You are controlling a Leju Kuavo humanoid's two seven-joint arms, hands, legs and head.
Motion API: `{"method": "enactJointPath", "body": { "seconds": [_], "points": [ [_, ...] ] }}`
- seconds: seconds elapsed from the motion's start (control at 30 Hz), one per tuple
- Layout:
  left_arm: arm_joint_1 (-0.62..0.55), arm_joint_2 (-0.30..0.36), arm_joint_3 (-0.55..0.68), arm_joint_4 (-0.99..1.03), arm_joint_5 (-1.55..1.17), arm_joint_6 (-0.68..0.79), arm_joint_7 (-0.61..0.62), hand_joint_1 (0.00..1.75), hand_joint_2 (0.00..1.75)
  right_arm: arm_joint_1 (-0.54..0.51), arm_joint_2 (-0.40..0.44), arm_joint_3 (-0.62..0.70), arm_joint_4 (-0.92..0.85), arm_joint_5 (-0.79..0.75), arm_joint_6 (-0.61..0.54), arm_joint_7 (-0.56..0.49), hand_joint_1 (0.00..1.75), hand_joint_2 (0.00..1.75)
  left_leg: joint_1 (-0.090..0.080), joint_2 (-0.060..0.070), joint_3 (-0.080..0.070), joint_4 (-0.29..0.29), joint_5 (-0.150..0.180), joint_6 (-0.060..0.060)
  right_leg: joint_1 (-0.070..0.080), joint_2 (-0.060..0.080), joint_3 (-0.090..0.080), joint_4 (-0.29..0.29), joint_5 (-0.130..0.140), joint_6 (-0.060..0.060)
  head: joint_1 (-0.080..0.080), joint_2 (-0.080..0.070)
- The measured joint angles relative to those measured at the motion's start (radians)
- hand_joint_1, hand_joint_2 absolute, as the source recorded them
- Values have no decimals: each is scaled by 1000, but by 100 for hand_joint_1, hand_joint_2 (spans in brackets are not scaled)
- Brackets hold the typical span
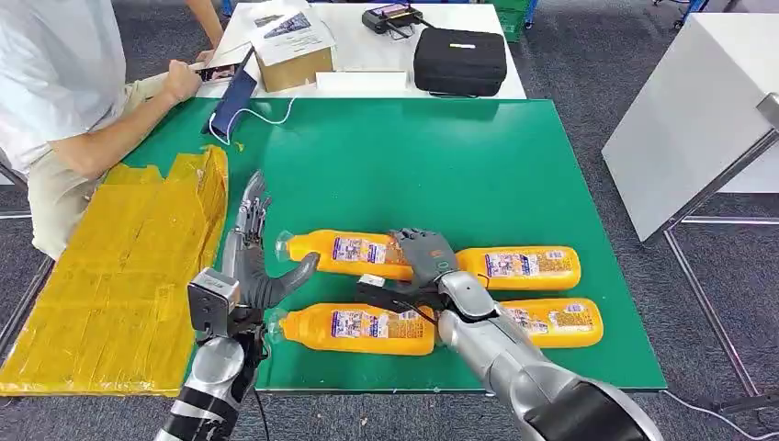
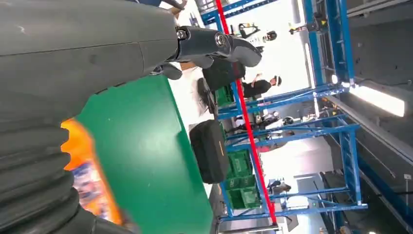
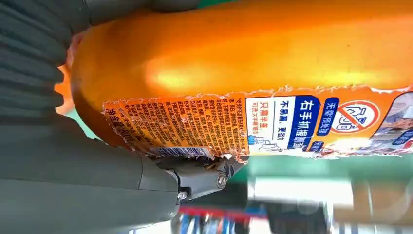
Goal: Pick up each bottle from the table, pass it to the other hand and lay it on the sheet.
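Four orange bottles lie on the green table (image 1: 413,156) in two rows. My right hand (image 1: 424,257) wraps the base end of the far-left bottle (image 1: 354,250), which lies level with the table. In the right wrist view that bottle's label (image 3: 253,122) is close up, with my finger (image 3: 195,178) beneath it. The other bottles are far right (image 1: 524,266), near left (image 1: 363,328) and near right (image 1: 556,319). My left hand (image 1: 248,257) is open beside the bottle caps, fingers stretched out and holding nothing. The yellow sheet (image 1: 119,276) lies on the left.
A person (image 1: 64,83) sits at the far left, hands at the table corner by a blue object (image 1: 231,101). Behind is a white table with a cardboard box (image 1: 292,50) and a black case (image 1: 459,61). Another white table (image 1: 698,110) stands to the right.
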Motion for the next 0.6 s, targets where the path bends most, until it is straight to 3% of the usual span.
{"method": "enactJointPath", "body": {
  "seconds": [0.17,0.3,0.43,0.6],
  "points": [
    [0,-3,-2,0,0,0,-1,0,175,31,0,-81,-61,-63,-189,-104,175,175,0,0,0,0,0,0,0,0,0,0,0,0,0,0],
    [0,-3,-8,0,-2,3,-3,0,175,81,6,-159,-160,-106,-212,-193,175,175,0,0,0,0,0,0,0,0,0,0,0,0,0,0],
    [0,-3,-21,8,-11,10,-8,0,175,175,37,-333,-368,-327,-208,-374,175,175,0,-2,-2,0,0,0,0,-2,-1,0,0,0,0,0],
    [1,-3,-34,9,-18,21,-9,0,175,251,45,-402,-538,-518,-162,-411,175,175,-1,-1,-2,0,0,0,0,-2,-2,0,0,0,0,0]
  ]
}}
